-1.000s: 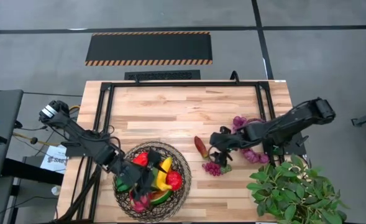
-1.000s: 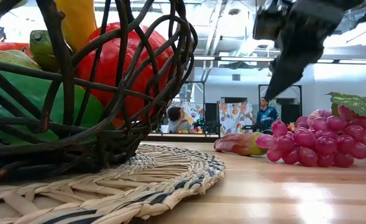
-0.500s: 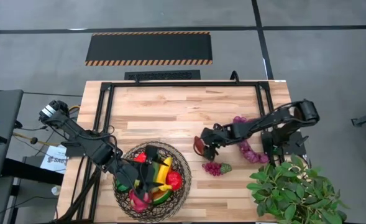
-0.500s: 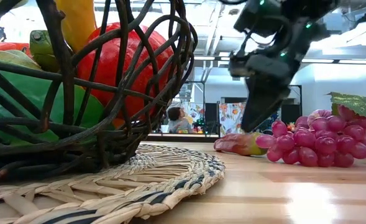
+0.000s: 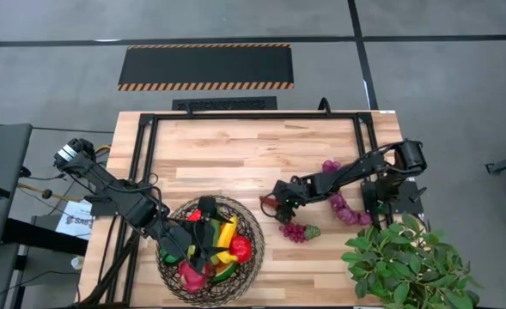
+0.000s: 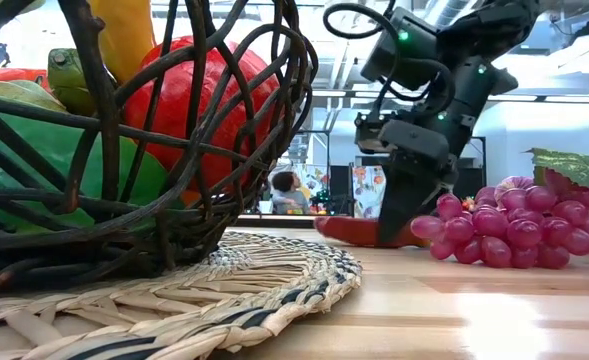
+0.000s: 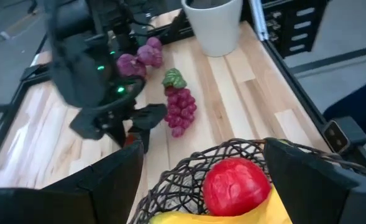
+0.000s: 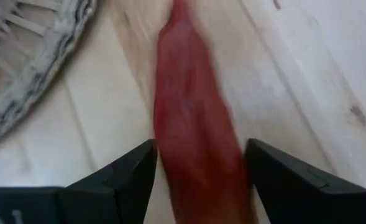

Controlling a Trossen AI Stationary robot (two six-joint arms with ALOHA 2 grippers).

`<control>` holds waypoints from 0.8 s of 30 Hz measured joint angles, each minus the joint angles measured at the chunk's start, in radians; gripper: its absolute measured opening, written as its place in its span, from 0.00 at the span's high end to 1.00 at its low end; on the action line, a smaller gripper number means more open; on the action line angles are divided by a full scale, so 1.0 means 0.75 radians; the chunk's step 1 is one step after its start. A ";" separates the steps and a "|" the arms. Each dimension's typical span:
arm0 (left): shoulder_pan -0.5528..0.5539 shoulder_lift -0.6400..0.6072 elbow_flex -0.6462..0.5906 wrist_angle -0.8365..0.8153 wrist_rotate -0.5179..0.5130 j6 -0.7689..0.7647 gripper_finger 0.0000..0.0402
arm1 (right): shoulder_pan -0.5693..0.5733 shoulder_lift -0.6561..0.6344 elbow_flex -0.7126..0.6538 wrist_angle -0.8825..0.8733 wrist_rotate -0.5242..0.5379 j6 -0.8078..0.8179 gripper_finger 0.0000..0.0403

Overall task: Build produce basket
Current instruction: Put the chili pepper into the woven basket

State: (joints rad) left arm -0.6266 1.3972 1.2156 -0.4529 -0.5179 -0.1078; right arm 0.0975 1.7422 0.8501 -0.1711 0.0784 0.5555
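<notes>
At lower left of the high view, the left gripper (image 5: 203,249) hangs open over the basket (image 5: 254,230), already filled with produce (image 5: 239,248). Just right of centre, the right gripper (image 5: 274,206) has swung left from the grapes (image 5: 294,231) and come down over the red pepper (image 8: 192,137), its fingers (image 8: 128,171) spread either side, not yet closed. A pick-up looks imminent.

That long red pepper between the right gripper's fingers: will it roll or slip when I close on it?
The red pepper looks smooth and tapered, so it may squirt toward its thin end. It lies flat on the table and seems rounded, so a nudge could roll it. The right gripper straddles it, open, which should help centre it.
</notes>
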 joint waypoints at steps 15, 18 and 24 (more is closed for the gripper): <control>0.008 0.000 -0.002 0.050 -0.182 -0.236 0.21 | -0.003 -0.118 -0.011 -0.021 0.028 0.004 0.66; 0.040 0.000 -0.002 0.059 -0.248 -0.363 0.21 | -0.003 -0.193 -0.008 -0.002 0.037 -0.015 0.69; 0.107 0.000 -0.044 0.168 -0.255 -0.510 0.22 | 0.018 -0.389 -0.008 0.103 0.110 -0.070 0.61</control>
State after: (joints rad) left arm -0.5464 1.3972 1.1823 -0.3269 -0.7091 -0.4901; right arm 0.1110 1.4502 0.8444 -0.0938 0.1607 0.5031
